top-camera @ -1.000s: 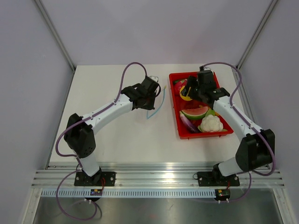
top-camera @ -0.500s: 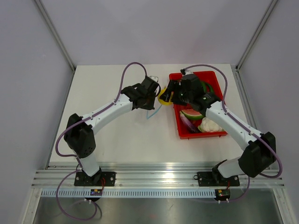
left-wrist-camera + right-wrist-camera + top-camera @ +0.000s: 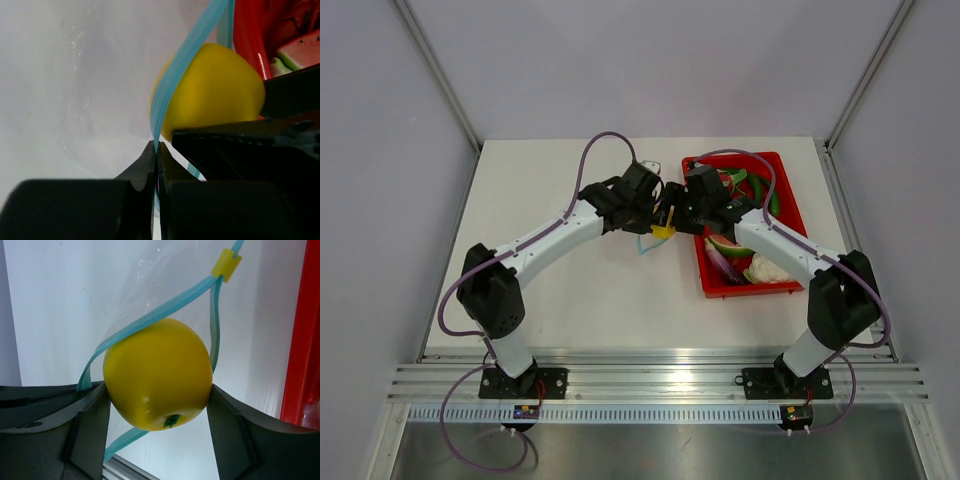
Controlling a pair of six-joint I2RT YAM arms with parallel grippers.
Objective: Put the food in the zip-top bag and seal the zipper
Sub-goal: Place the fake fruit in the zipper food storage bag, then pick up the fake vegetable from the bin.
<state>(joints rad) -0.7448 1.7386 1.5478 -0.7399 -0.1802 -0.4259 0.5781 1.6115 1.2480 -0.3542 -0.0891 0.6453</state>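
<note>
Yellow fruit (image 3: 156, 372) sits clamped in right end effector (image 3: 157, 410) at zipper (image 3: 185, 65) pinched by left end effector (image 3: 156, 152).

Left gripper (image 3: 156, 165) clamped shut; right gripper (image 3: 157, 395) jaws wide, gripping; arms angled inward.

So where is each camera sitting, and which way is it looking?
Top camera: fixed high behind the arm bases, looking down on the white table and red plastic tray; both whole arms show.
Left wrist camera: rides the left wrist, looking along the left end effector, shut on the light-blue zipper strip of the clear crinkly bag.
Right wrist camera: rides the right wrist, looking past the right end effector gripping the round yellow toy fruit.
Both wrist views share fruit, strip and tray.
</note>
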